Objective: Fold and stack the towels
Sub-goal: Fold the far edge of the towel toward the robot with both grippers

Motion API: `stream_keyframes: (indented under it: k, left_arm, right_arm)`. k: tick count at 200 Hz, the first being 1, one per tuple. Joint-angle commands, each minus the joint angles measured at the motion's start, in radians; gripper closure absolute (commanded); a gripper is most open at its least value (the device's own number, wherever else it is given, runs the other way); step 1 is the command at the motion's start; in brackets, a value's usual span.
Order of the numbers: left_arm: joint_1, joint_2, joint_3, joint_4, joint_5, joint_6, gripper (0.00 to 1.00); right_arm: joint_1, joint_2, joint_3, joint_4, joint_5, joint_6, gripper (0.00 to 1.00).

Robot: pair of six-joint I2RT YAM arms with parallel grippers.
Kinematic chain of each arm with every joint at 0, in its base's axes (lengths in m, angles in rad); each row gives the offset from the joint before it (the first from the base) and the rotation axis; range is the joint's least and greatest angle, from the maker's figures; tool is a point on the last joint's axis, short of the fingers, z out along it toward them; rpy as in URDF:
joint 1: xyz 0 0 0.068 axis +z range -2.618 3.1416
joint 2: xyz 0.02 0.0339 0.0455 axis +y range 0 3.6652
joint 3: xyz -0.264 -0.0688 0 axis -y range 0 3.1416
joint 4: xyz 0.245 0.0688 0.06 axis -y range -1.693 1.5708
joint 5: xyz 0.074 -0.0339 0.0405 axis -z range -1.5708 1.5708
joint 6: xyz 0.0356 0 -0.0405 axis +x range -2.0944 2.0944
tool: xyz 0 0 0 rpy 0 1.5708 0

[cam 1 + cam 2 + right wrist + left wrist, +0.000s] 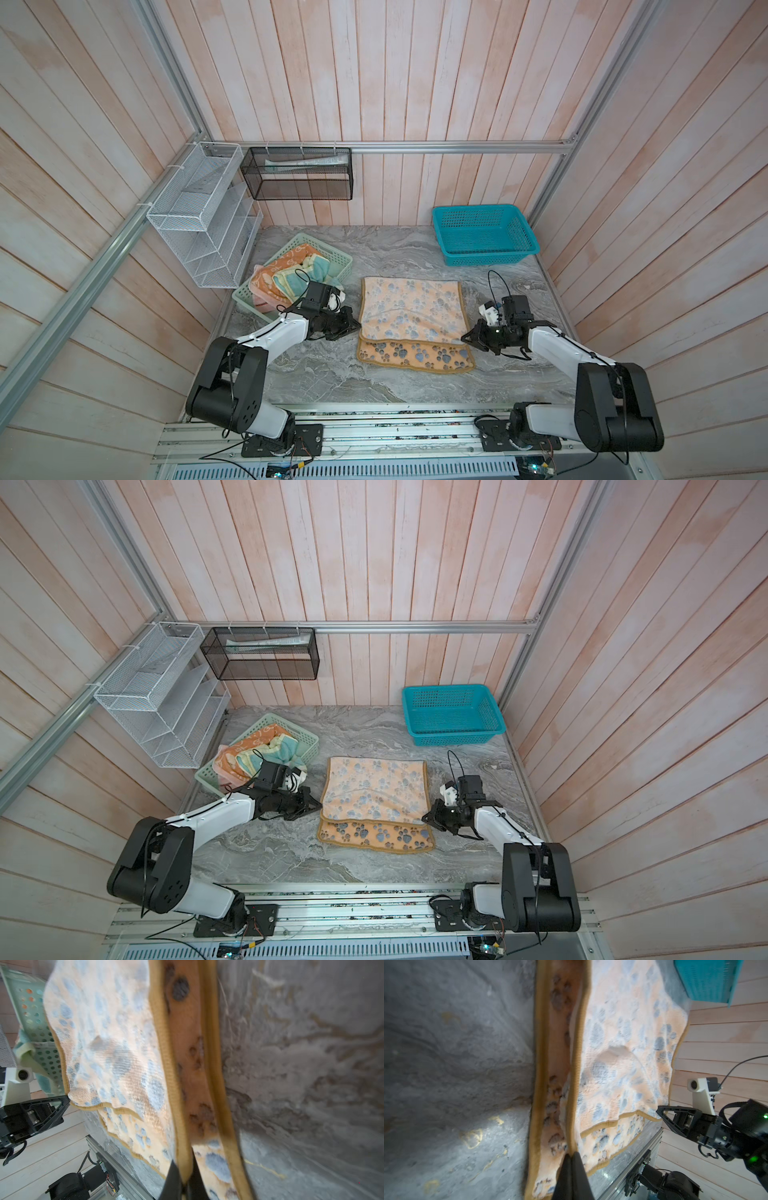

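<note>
On the middle of the tabletop (324,374), the paw-print towel (411,316) lies partly folded, its lower layer's near strip uncovered. The left gripper (356,326) and right gripper (466,338) each pinch the upper layer's brown edging, one at each side. Farther back, the other towels (286,276) are heaped in the mint-green basket (326,248) by the left edge. The teal basket (484,258) sits in the far right corner.

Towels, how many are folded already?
None finished yet. The paw-print towel lies on the table, partly folded over itself. The left tool and right tool are each pinched shut on its upper layer's edging. The other towels sit crumpled in the mint-green basket, so they wait for folding, and no stack exists.
</note>
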Motion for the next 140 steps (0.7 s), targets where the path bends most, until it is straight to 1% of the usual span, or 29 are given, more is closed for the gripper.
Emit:
stream_keyframes:
  k: [1, 21, 50, 66, 88, 99, 109, 128, 140]
  left_arm:
    - [-0.003, 0.022, 0.010, 0.017, 0.004, 0.008, 1.00]
    - [-0.004, 0.012, 0.048, -0.039, -0.008, 0.033, 1.00]
    - [0.003, -0.041, 0.120, -0.145, -0.009, 0.069, 1.00]
    - [0.016, -0.068, 0.159, -0.212, 0.016, 0.092, 1.00]
    - [0.040, -0.096, 0.177, -0.280, 0.089, 0.104, 1.00]
    - [0.051, -0.103, 0.169, -0.302, 0.119, 0.111, 1.00]
    - [0.053, -0.103, 0.153, -0.315, 0.133, 0.118, 1.00]
    - [0.057, -0.084, 0.096, -0.310, 0.137, 0.126, 1.00]
    - [0.057, -0.062, 0.057, -0.284, 0.144, 0.125, 1.00]
  right_arm:
    - [-0.003, 0.035, 0.011, 0.072, -0.005, 0.002, 1.00]
    - [-0.002, 0.054, 0.049, 0.026, -0.012, -0.023, 1.00]
    - [-0.014, -0.010, 0.160, -0.112, -0.003, -0.059, 1.00]
    - [-0.032, -0.052, 0.227, -0.221, -0.011, -0.090, 1.00]
    - [-0.063, -0.105, 0.284, -0.370, -0.006, -0.121, 1.00]
    - [-0.080, -0.138, 0.278, -0.400, -0.052, -0.114, 1.00]
    - [-0.087, -0.171, 0.257, -0.412, -0.071, -0.095, 1.00]
    - [-0.087, -0.225, 0.171, -0.392, -0.032, -0.051, 1.00]
    - [-0.086, -0.232, 0.097, -0.352, -0.023, -0.031, 1.00]
